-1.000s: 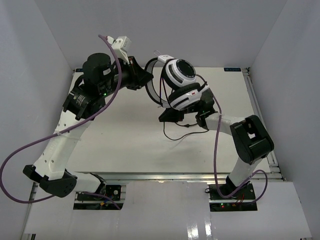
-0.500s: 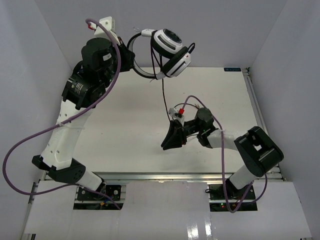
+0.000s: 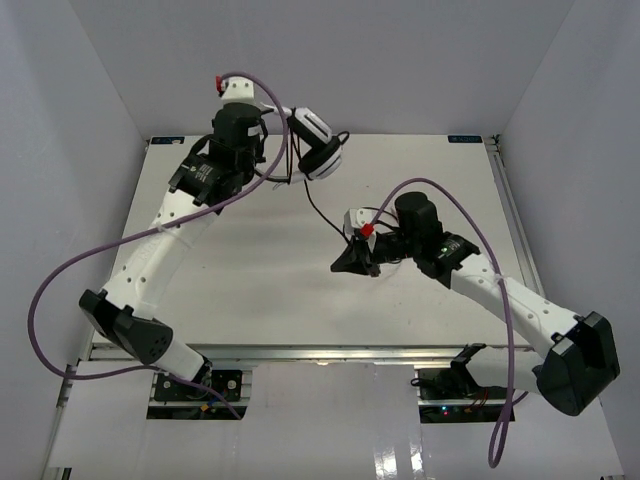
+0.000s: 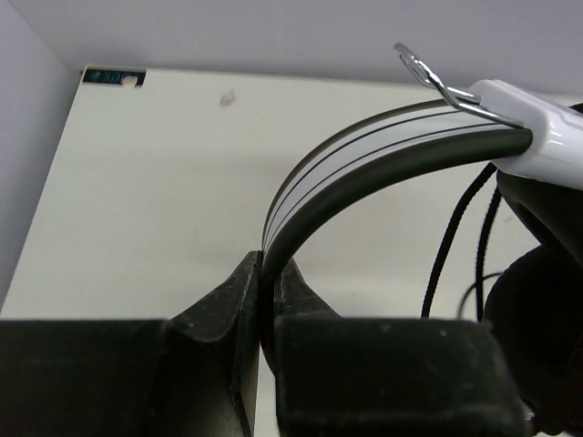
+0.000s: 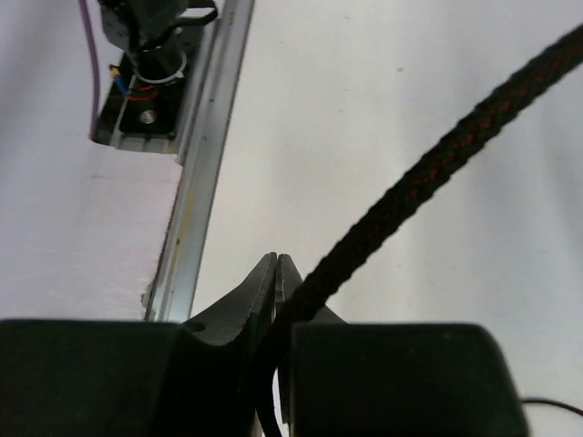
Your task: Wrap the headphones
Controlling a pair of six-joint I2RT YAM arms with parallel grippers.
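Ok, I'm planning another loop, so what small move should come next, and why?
Probably the right gripper should carry the cord up toward the earcups. The left gripper clamps the headband, holding the headphones up, and the right one pinches the cord, which is already looped around the headphones.

A white table [image 3: 250, 270] fills the centre, with pale walls [image 3: 400, 60] rising from nine round to three o'clock. A metal rail [image 3: 330, 352] edges the table at six o'clock. A small dark label [image 3: 465, 139] sits toward one o'clock.
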